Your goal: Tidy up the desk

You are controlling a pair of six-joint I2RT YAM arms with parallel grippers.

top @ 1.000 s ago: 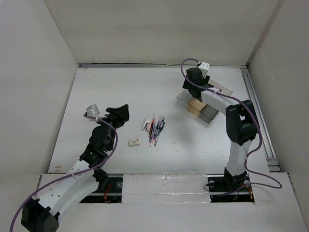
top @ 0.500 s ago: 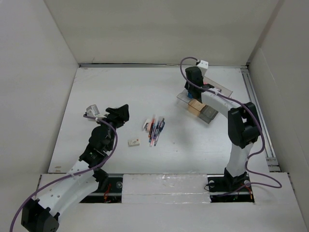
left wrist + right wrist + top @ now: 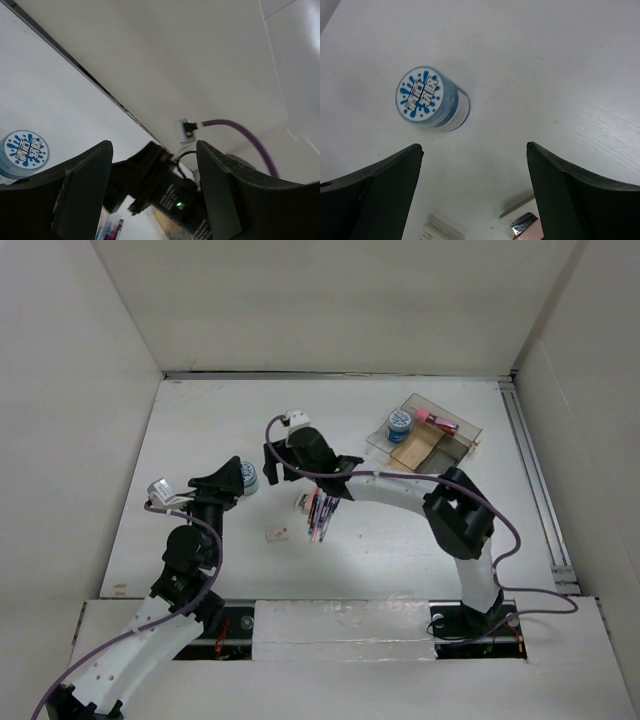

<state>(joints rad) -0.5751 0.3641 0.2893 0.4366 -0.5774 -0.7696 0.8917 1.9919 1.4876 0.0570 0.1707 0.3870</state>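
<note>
The desk is a white tabletop between pale walls. A small blue-and-white canister stands on it left of centre. My left gripper is part open, high above the desk beside it; in the left wrist view the canister lies outside the left finger, and only the right arm's black wrist shows between the fingers. My right gripper is open and empty, reaching in from the right toward the canister, which sits ahead of its fingertips.
A clear compartmented tray at the back right holds another blue canister and a pink pen. A bundle of pens and a small pale box lie mid-desk. A metal rail runs along the right edge.
My right arm has swung from the tray across to the left-centre of the desk and opened. A blue canister now shows in the tray. My left arm shifted slightly left.
</note>
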